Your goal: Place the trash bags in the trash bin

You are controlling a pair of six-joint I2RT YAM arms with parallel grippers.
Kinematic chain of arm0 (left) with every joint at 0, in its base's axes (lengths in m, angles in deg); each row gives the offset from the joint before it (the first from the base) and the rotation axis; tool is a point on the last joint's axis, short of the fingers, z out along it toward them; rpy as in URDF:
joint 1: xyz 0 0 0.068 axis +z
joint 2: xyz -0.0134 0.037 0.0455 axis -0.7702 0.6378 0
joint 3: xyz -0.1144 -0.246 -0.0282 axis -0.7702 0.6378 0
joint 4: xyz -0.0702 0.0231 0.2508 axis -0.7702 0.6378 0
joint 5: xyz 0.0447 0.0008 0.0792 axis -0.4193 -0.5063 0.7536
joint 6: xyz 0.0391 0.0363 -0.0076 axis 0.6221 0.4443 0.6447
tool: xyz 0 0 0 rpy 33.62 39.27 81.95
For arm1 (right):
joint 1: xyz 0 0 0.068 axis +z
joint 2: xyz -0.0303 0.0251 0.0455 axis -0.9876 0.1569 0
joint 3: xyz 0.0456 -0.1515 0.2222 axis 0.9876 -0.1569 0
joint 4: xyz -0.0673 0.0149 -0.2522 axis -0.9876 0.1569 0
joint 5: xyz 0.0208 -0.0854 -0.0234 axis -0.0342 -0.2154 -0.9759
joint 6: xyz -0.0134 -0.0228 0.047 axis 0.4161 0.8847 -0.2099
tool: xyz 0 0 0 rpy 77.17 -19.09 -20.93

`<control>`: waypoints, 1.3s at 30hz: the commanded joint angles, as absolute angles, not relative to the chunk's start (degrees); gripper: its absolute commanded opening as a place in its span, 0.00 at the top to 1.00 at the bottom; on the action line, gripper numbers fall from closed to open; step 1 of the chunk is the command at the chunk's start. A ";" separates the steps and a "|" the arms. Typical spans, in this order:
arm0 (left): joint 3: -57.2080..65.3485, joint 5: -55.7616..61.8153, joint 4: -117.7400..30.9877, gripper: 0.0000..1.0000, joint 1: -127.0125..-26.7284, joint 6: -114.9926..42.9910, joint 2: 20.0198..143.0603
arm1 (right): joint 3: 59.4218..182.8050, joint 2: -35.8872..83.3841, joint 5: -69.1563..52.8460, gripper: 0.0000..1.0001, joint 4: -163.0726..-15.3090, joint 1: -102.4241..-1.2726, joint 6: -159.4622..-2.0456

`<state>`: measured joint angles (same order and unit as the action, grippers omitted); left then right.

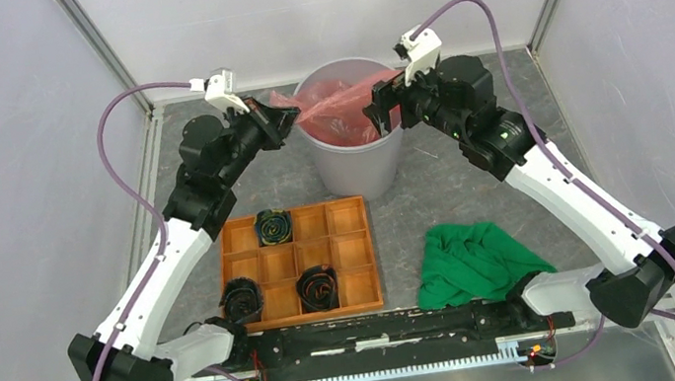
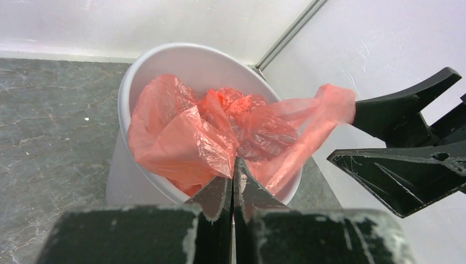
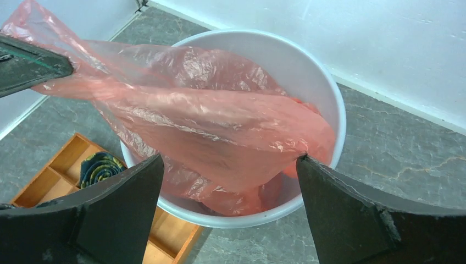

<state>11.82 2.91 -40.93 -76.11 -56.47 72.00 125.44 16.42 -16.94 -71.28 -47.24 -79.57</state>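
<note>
Left claw point(image 2: 233, 181) pinched shut on the thin, wrinkly red trash bag point(image 2: 187, 137); right claw point(image 3: 229, 159) spread wide, film passing between its jaws; the bag sags into the round, smooth grey trash bin point(image 3: 329, 93) just beneath both claws; orange wooden tray point(image 3: 55, 170) beyond the bin from the right claw; crumpled green cloth point(image 1: 473, 261) on the mottled table point(image 3: 395, 159), beside the tray.

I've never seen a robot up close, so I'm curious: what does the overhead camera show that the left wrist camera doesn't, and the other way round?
Only overhead: the orange wooden compartment tray and the crumpled green cloth on the near side of the table.
Only left wrist: a close look at the left gripper, its fingers pressed shut on the thin translucent red plastic bag.
Both: that bag lying partly inside the round light grey plastic bin, with the right gripper open at its other end.
</note>
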 commanded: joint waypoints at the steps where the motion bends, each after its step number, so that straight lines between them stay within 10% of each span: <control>1: 11.73 5.99 -41.54 0.98 -75.95 -57.98 70.04 | 123.88 15.97 -16.25 0.02 -74.67 -48.43 -84.94; 11: 13.72 8.09 -36.49 0.98 -75.83 -55.73 66.73 | 122.75 15.80 -1.68 0.02 -72.53 -48.90 -85.82; 39: 18.40 1.83 -35.02 0.98 -75.80 -55.15 61.81 | 118.71 23.49 -18.53 0.13 -86.12 -51.23 -116.65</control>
